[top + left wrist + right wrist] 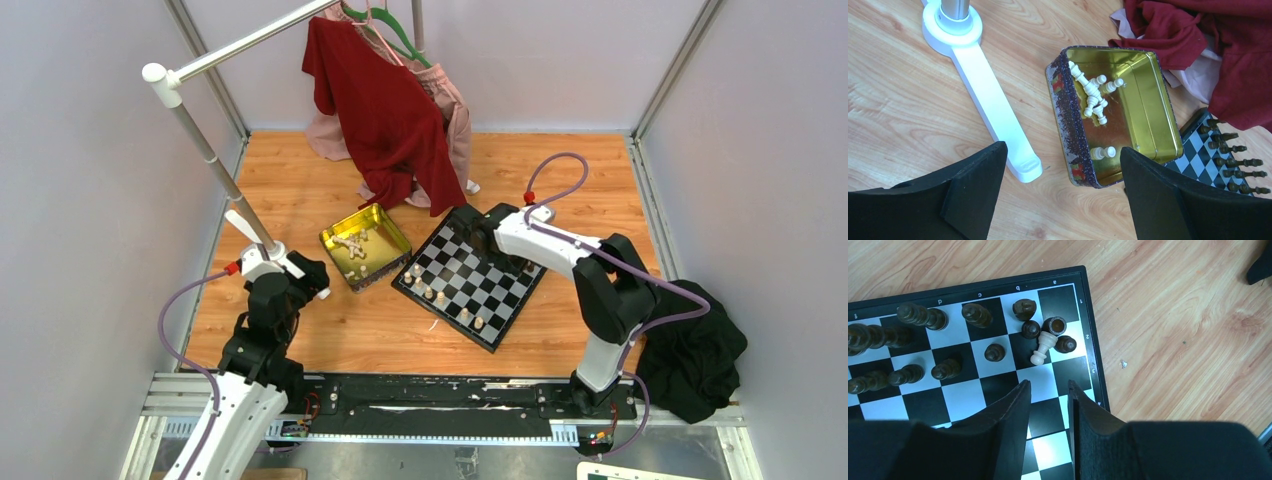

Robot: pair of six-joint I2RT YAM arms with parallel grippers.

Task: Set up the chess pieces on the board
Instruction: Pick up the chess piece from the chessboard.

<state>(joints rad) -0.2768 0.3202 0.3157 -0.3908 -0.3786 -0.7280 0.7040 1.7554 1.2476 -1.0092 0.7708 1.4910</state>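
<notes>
The board (490,300) lies at mid-table, checkered with a black border. Several cream chess pieces (430,293) stand along its near-left edge. More cream pieces (1093,95) lie loose in the gold tin (1148,100). Dark pieces (913,315) stand in rows along the board's (998,390) far side. One cream piece (1043,348) lies tipped among dark ones (1054,325) near the corner. My right gripper (1048,386) hovers just short of it, jaws apart, nothing between them. My left gripper (1063,152) hangs wide open and empty over the tin's near corner.
A white clothes rack foot (983,100) lies left of the tin (388,235), its pole rising over the table. Red and pink garments (385,110) hang down to the tabletop behind the tin and board. A black cloth (695,355) is heaped at the right edge.
</notes>
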